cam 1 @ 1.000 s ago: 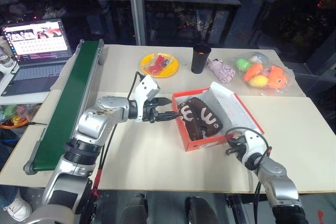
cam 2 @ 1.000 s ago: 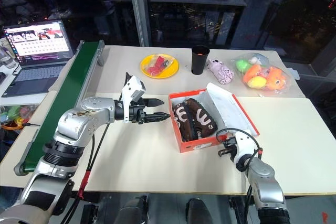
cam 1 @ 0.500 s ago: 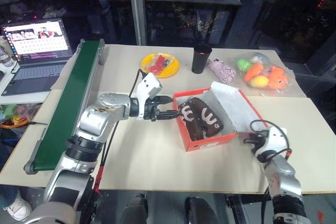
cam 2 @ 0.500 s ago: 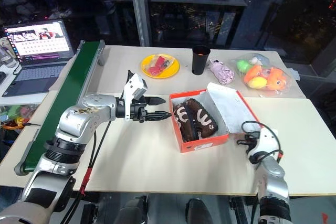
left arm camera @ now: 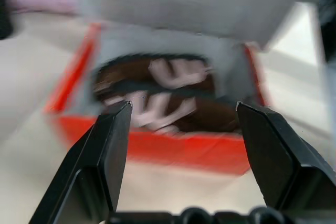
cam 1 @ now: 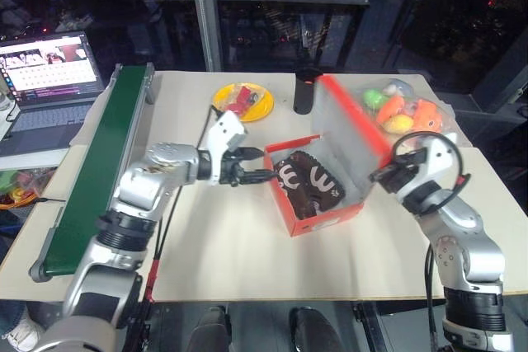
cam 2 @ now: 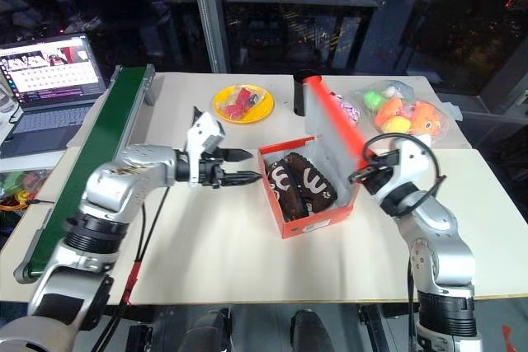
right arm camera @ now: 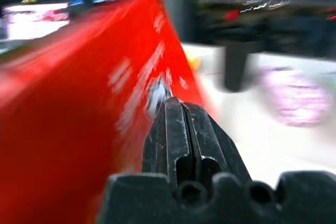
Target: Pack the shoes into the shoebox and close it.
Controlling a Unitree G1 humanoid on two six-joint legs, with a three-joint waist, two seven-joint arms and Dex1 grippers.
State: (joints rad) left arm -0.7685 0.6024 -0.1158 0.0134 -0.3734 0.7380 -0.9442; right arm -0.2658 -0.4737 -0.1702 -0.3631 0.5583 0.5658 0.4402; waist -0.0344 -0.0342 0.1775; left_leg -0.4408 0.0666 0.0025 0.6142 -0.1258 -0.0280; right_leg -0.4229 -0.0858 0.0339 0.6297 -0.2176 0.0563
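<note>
The red-orange shoebox (cam 1: pixel 326 213) sits mid-table with both dark brown shoes (cam 1: pixel 305 183) lying inside, white logos facing up. Its lid (cam 1: pixel 351 125) stands raised, tilted over the box, white inside toward the shoes. My right gripper (cam 1: pixel 381 177) is shut, its tips against the lid's red outer face (right arm camera: pixel 79 103). My left gripper (cam 1: pixel 262 164) hovers open just left of the box, pointing at its left wall, nothing between its fingers (left arm camera: pixel 113 145). The left wrist view looks into the box at the shoes (left arm camera: pixel 163 93).
A green conveyor (cam 1: pixel 95 162) runs along the table's left side, with a laptop (cam 1: pixel 45 68) beyond it. At the back stand a yellow plate (cam 1: pixel 242 101), a black cup (cam 1: pixel 307 92) and a bag of colourful toys (cam 1: pixel 404 113).
My right gripper rose from near the table's front edge up behind the lid, and the lid swung from lying flat open to raised. My left gripper shifted slightly.
</note>
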